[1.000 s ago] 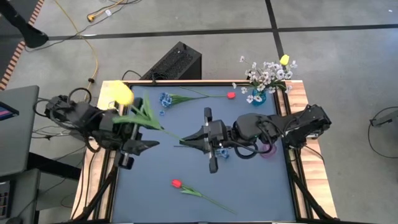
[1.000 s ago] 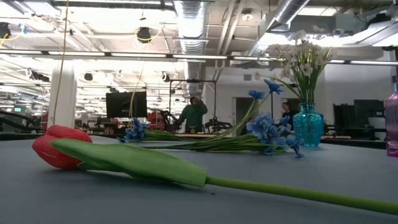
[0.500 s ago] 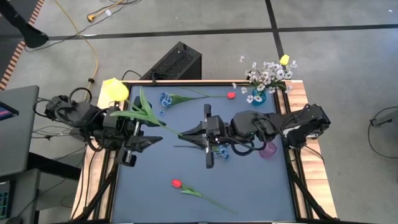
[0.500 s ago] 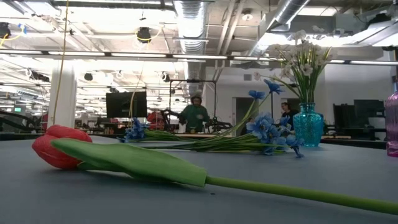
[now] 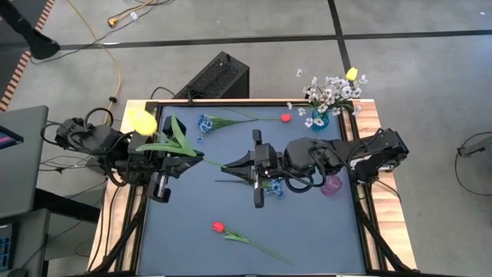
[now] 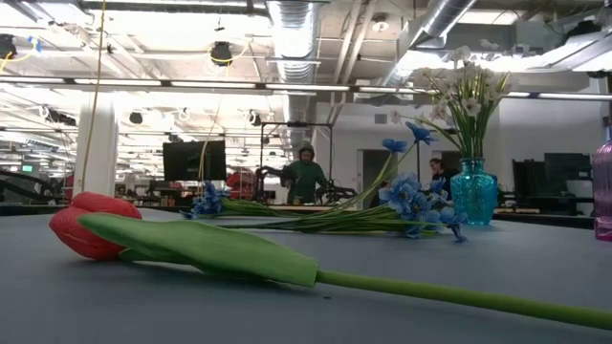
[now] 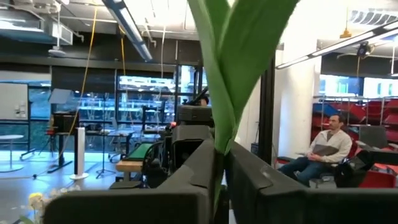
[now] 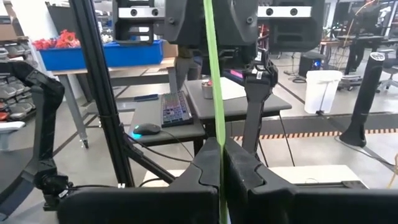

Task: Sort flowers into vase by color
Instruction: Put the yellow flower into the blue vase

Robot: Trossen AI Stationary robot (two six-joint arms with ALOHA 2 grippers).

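Observation:
A yellow tulip (image 5: 142, 121) with broad green leaves is held in the air over the table's left side, both grippers shut on its stem. My left gripper (image 5: 184, 154) has the leafy part. My right gripper (image 5: 227, 165) has the thin bare end. A red tulip (image 5: 217, 227) lies on its side near the front edge, and it fills the low view (image 6: 96, 225). Another red bud (image 5: 285, 118) and blue flowers (image 5: 204, 123) lie at the far side. A teal vase (image 5: 319, 120) holds white sprays and a yellow bud. My left gripper pinches the yellow tulip between its two fingers where the leaves leave the stem (image 7: 219, 149), coming level from the table's left. The tulip is lifted clear, its bud out past the table's left edge. My right gripper pinches the thin bare stem near its lower end (image 8: 217, 149) between its two fingers, coming level from the table's right. The stem runs on from the fingertips toward my left gripper, clear of the table.
More blue flowers (image 5: 273, 188) lie under my right arm, and show mid-table in the low view (image 6: 406, 196). A pink vase (image 5: 332, 185) stands right of centre. A black box (image 5: 219, 77) sits behind the far edge. A person stands in the room beyond.
My left gripper has shut on the leafy part of the yellow tulip's stem. Half a second ago its fingers stood apart around it. My right gripper has barely moved, and the bud has shifted a little.

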